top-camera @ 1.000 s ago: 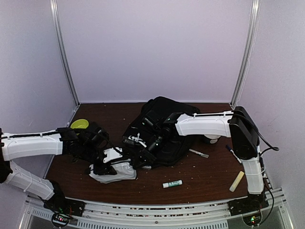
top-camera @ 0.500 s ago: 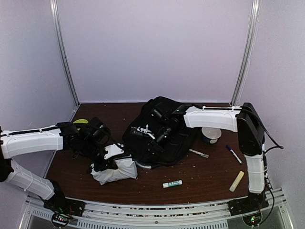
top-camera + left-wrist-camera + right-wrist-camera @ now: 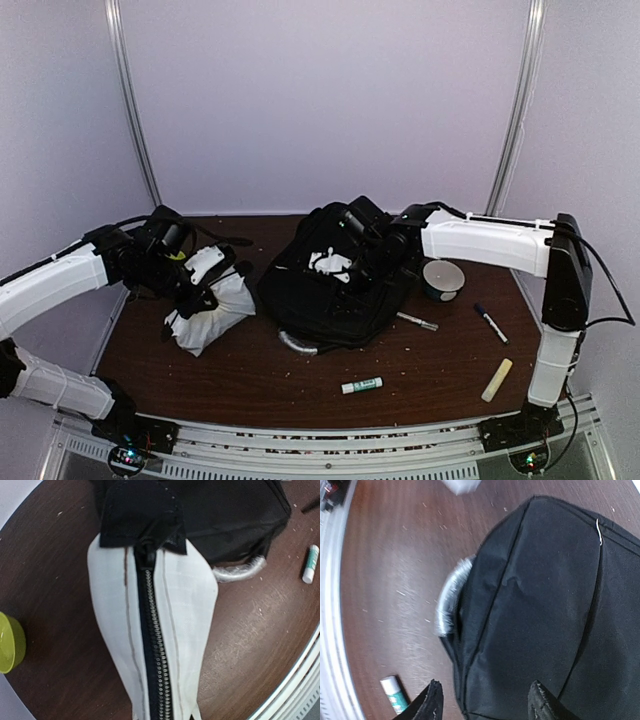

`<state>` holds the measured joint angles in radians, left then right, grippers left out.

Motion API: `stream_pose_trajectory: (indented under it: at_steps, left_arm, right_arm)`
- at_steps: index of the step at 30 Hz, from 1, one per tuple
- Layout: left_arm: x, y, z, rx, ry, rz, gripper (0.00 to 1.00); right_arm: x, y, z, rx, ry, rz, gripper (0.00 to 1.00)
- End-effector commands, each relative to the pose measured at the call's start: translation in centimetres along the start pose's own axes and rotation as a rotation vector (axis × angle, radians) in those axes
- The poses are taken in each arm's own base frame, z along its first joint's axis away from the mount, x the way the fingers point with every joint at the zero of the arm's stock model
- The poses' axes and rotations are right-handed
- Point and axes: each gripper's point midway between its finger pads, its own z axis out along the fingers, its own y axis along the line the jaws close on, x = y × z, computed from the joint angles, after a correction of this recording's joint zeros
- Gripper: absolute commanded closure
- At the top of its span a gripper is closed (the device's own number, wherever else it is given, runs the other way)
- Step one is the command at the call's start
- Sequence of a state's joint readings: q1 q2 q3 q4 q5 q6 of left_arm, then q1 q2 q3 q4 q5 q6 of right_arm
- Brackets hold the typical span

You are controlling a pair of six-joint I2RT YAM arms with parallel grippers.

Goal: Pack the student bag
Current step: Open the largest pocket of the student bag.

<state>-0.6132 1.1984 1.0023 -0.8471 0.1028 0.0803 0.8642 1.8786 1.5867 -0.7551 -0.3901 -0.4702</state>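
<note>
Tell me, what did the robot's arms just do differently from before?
The left pincer shut on the white pouch and carried it left, toward the back wall. The right pincer opened and slid rightward and back over the student bag. The student bag and the glue stick stayed put.

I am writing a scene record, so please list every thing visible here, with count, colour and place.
backpack: one, black, table middle
pouch: one, white with black zipper, left of backpack
bowl: one, yellow-green, far left
cup: one, dark with pale top, right of backpack
pen: one, grey, beside backpack
marker: one, dark blue and white, right side
glue stick: one, white-green, front
stick: one, cream, front right
table: one, dark brown
left hand: shut on pouch
right hand: open, over backpack
</note>
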Motion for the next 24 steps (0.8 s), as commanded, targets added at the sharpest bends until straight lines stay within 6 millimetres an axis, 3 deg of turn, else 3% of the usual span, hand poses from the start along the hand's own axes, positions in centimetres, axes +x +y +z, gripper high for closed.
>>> stream_pose_trajectory:
  at_steps: [1, 7, 14, 19, 24]
  left_arm:
    - [-2.5, 2.5, -2.6, -0.064, -0.148, -0.175, 1.00]
    - [-2.6, 4.0, -3.5, -0.120, -0.212, -0.252, 1.00]
    - [-2.4, 4.2, -3.3, -0.105, -0.235, -0.319, 1.00]
    - [-2.5, 3.8, -3.0, -0.076, -0.250, -0.331, 1.00]
    - [-2.5, 3.4, -2.9, -0.052, -0.261, -0.346, 1.00]
  right_arm:
    - [0.2, -1.3, 2.4, 0.199, 0.109, -0.107, 0.41]
    - [-0.6, -1.1, 5.2, 0.253, 0.162, -0.144, 0.41]
    - [0.8, -1.0, 7.9, 0.251, 0.243, -0.135, 0.42]
    - [1.2, -2.5, 8.0, 0.336, 0.272, -0.117, 0.54]
    - [1.0, -2.7, 7.7, 0.346, 0.267, -0.106, 0.80]
